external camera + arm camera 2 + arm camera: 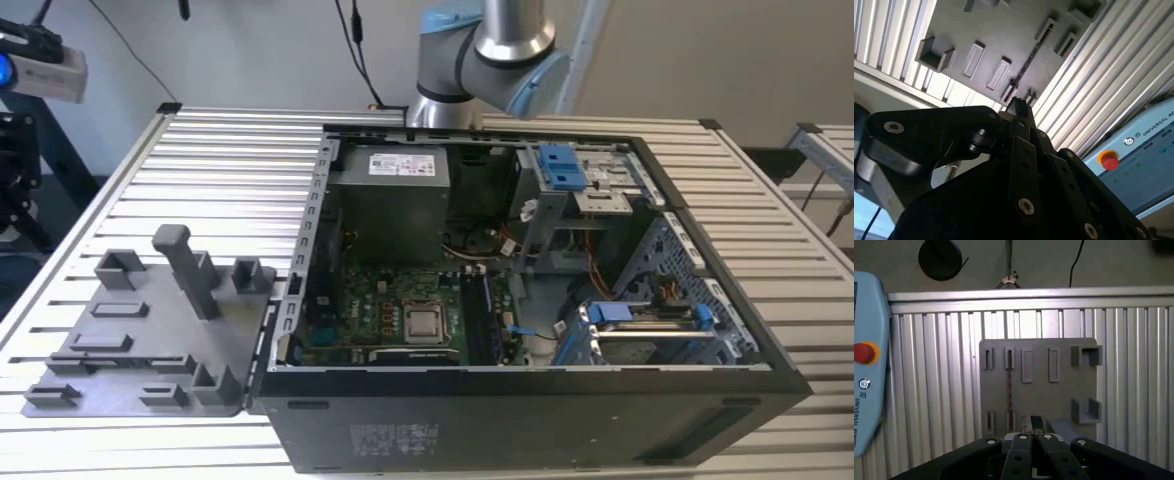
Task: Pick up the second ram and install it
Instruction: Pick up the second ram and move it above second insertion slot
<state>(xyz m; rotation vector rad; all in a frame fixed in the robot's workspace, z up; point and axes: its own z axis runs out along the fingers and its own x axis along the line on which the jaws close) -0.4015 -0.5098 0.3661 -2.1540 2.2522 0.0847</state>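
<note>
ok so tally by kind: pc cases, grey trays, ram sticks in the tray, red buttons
pc case: 1
grey tray: 1
ram stick in the tray: 1
red button: 1
total: 4

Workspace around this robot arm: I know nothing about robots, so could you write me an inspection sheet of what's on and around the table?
Surface: slatted metal table carrying a grey holder plate and an open computer case.
Job's things: the second ram stands on edge in a slot of the holder plate, not picked up.
Clutter: nothing seen.
Grippers: the gripper hovers over the holder plate, beside the ram and apart from it.
Cables: dark cables hang down the wall behind the table; coloured wires run inside the case.
Surroundings: a light blue control pendant with a red button lies next to the table.
</note>
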